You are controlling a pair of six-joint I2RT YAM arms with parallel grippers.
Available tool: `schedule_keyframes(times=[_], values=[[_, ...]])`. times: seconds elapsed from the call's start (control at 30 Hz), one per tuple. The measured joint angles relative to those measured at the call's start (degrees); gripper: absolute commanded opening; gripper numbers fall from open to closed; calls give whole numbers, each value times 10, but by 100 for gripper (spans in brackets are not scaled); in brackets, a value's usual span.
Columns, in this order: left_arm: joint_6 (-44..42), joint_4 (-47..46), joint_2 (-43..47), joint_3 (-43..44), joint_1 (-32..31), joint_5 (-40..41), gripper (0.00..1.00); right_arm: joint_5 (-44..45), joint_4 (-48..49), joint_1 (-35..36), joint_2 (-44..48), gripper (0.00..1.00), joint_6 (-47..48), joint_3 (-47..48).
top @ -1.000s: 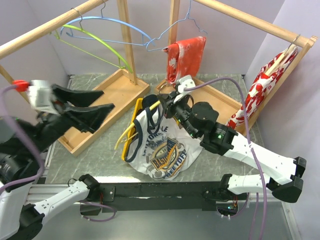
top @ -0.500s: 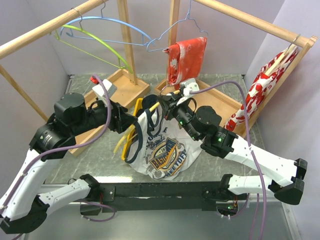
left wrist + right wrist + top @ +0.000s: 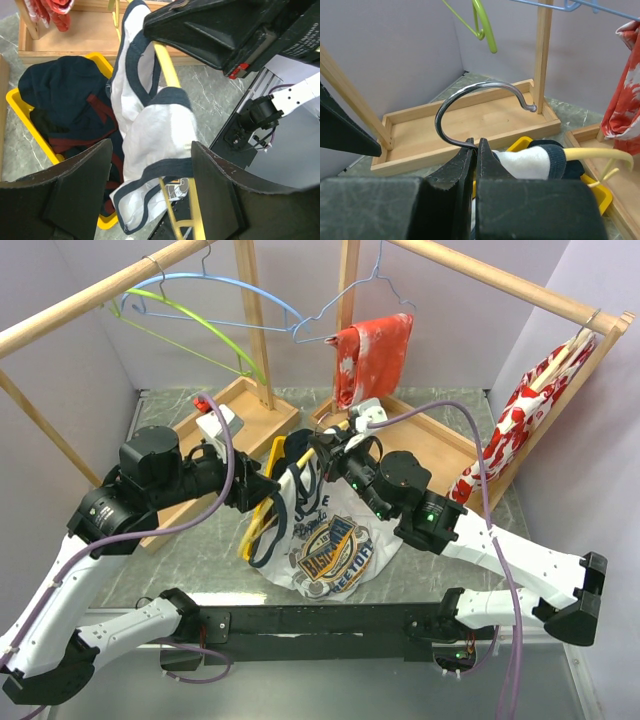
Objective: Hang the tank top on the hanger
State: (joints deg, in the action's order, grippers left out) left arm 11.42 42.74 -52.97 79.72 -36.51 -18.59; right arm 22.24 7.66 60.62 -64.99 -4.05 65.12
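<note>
The white tank top (image 3: 325, 530) with navy trim and a graphic print hangs partly threaded on the yellow hanger (image 3: 262, 512) above the table. My right gripper (image 3: 322, 448) is shut on the base of the hanger's metal hook (image 3: 470, 97); the right wrist view shows its jaws (image 3: 476, 145) pressed together there, with a navy-edged strap (image 3: 532, 162) over the yellow arm (image 3: 595, 154). My left gripper (image 3: 262, 490) is open. In the left wrist view its fingers (image 3: 220, 185) straddle the tank top's strap (image 3: 160, 120) and the hanger arm (image 3: 167, 65) without closing.
A yellow bin (image 3: 17, 107) with dark clothes sits under the tank top. Wooden racks with tray bases (image 3: 215, 430) stand behind. They carry a lime-green hanger (image 3: 200, 325), a light-blue hanger (image 3: 250, 295) and red floral garments (image 3: 375, 355), with another at the right (image 3: 510, 425).
My left arm has swung in from the far left to the tank top's left side, fingers open around the strap. The right gripper still holds the hanger and has shifted slightly left.
</note>
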Motion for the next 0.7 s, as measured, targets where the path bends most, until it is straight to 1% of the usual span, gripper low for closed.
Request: schedule_keyframes(times=[0.23, 0.53, 0.63, 0.67, 0.7], values=[[0, 0, 4, -4, 0, -11, 70, 6, 0, 0, -10, 0, 0, 0], [-3, 9, -5, -17, 0, 3, 61, 7, 0, 0, -27, 0, -1, 1], [-7, 17, -11, -21, 0, 21, 55, 7, -1, 0, -30, 0, -2, 4], [-7, 18, -13, -23, 0, 24, 51, 7, -1, 0, -31, 0, -2, 5], [-9, 18, -13, -25, 0, 26, 51, 7, -1, 0, -31, 0, -2, 5]])
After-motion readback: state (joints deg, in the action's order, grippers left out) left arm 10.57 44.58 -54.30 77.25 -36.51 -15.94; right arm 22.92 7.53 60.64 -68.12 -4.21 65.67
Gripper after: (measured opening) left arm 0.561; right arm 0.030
